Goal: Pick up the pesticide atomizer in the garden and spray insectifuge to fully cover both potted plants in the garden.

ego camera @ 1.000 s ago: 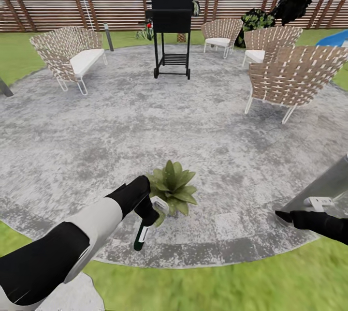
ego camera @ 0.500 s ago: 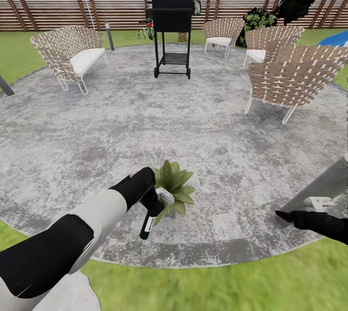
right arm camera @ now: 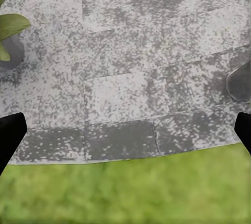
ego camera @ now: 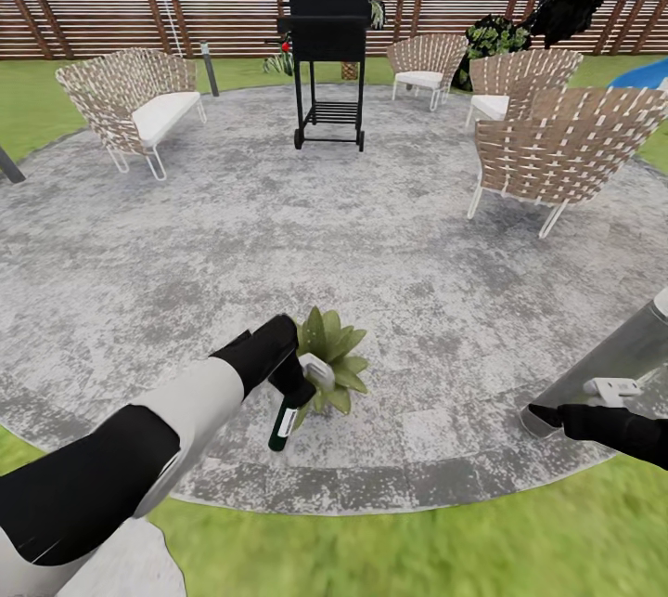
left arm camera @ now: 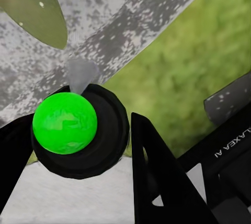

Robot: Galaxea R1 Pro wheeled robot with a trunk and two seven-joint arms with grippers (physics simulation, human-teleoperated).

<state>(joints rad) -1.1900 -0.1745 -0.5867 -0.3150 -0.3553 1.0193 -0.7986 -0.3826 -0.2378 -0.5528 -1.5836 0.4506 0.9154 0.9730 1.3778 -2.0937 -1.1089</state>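
Observation:
My left gripper [ego camera: 293, 385] is shut on the pesticide atomizer [ego camera: 284, 421], a slim dark bottle with a white label. The bottle hangs tilted, its head right against the near leaves of a potted plant [ego camera: 336, 354] on the garden's grey patio. Looking along the left gripper [left arm camera: 76, 136], the atomizer's round black top shows between the black fingers [left arm camera: 157, 174], a bright green ball on it, with a leaf [left arm camera: 36, 10] beyond. My right gripper [ego camera: 543, 413] hovers low at the patio's near right edge. It stands open [right arm camera: 125, 130] with nothing between its fingers, and the plant's leaves [right arm camera: 9, 24] show to one side.
A slanted grey metal post [ego camera: 612, 357] meets the paving just beside my right gripper. A black grill [ego camera: 329, 40], woven chairs [ego camera: 557, 147] and a woven sofa [ego camera: 134, 105] ring the far patio. Lawn [ego camera: 417, 551] lies in front, a slat fence [ego camera: 111, 21] behind.
My left arm has carried the atomizer up and forward, closer against the potted plant's leaves. The right arm has stayed where it was.

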